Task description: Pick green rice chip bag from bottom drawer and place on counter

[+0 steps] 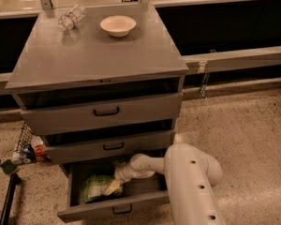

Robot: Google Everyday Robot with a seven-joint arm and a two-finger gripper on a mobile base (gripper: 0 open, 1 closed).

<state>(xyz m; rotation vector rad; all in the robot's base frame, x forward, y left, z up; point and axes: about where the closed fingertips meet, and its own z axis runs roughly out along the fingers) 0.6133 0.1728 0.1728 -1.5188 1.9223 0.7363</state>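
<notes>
The bottom drawer (113, 209) of the grey cabinet stands pulled open. The green rice chip bag (96, 186) lies inside it toward the left, light green with a pale label. My gripper (112, 187) reaches down into the drawer from the right on the white arm (187, 182) and sits at the bag's right edge, its pale fingertip over the bag. The counter (98, 55) is the cabinet's flat grey top above.
A white bowl (118, 25) and a clear plastic bottle (70, 18) lie on the counter's far side. The two upper drawers (105, 111) are slightly ajar. A wire basket with packets (25, 146) stands on the floor at the left.
</notes>
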